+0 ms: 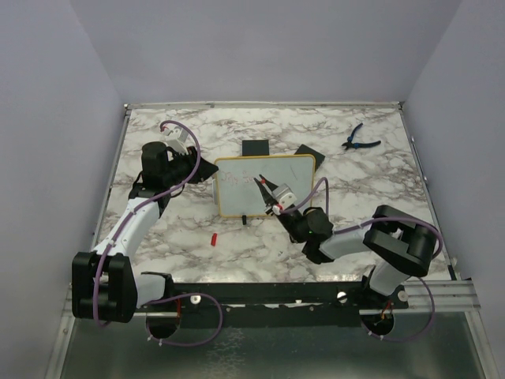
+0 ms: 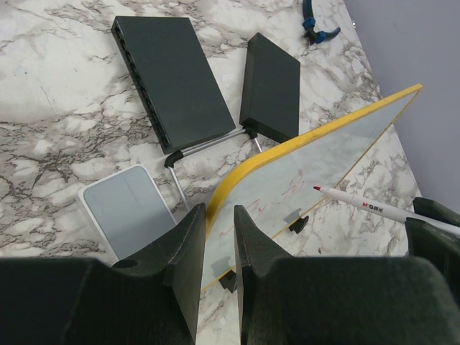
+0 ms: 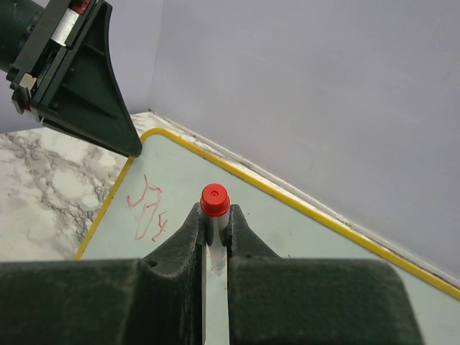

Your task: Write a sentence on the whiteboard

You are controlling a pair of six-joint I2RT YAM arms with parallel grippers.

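Near the middle of the marble worktop (image 1: 371, 189), you have the whiteboard (image 1: 300, 181) standing tilted on its small black feet, with its yellow frame facing the arms. Your left pincer (image 2: 219, 212) is closed on the board's left edge, with the yellow frame clamped between its two fingers. Your right pincer (image 3: 215, 213) is closed around a white pen (image 2: 359, 203), whose red tip points at the white surface. You cannot tell from these views whether the tip touches the board. A short red scribble (image 3: 149, 212) sits on the left part of the board, close to the corner your left pincer holds, and the pen tip is just to the right of it. Behind the board, two flat black blocks (image 2: 172, 79) lie side by side on the worktop, apart from each other, and a small grey slab with a white rim (image 2: 126, 208) lies just beside your left pincer. A small red cap (image 1: 214, 238) lies on the worktop in front of the board, and blue-handled pliers (image 1: 360, 140) lie well away at the far right.
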